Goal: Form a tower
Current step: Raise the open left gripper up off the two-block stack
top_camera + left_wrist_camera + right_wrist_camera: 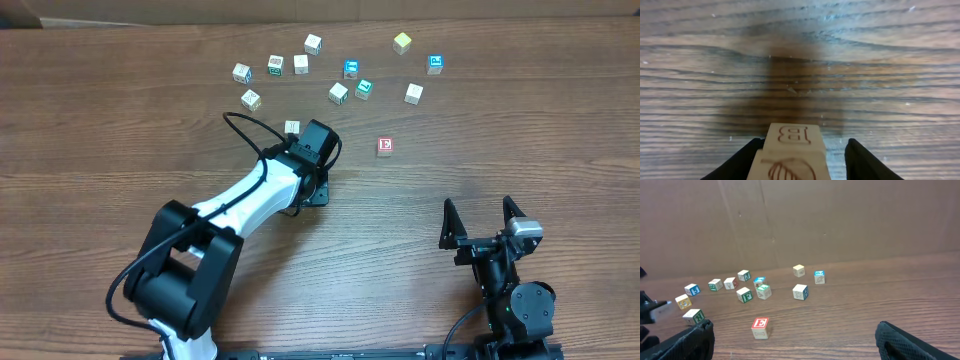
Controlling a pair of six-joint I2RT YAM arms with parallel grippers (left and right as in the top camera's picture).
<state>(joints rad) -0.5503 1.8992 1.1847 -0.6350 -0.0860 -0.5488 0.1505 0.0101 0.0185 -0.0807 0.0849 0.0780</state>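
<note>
1. Overhead: the left arm reaches out over the counter. The left claw points down, its fingers hidden under the wrist. A pale cube shows at the wrist's far edge.
2. The right claw sits near the counter's near edge, jaws wide apart and holding nothing.
3. Loose cubes lie scattered along the far side. Among them is the teal-green-topped cube, just beside a white cube. From above it cannot be told whether it caps a stack. A red E cube lies apart from the group.
4. Left wrist: the pale cube has a B on one side and a leaf on another. 1 finger is close against it. The other finger stands off, so the claw is apart, not clamped.
5. Right wrist: the teal-green-topped cube looks about as tall as its neighbours.
</note>
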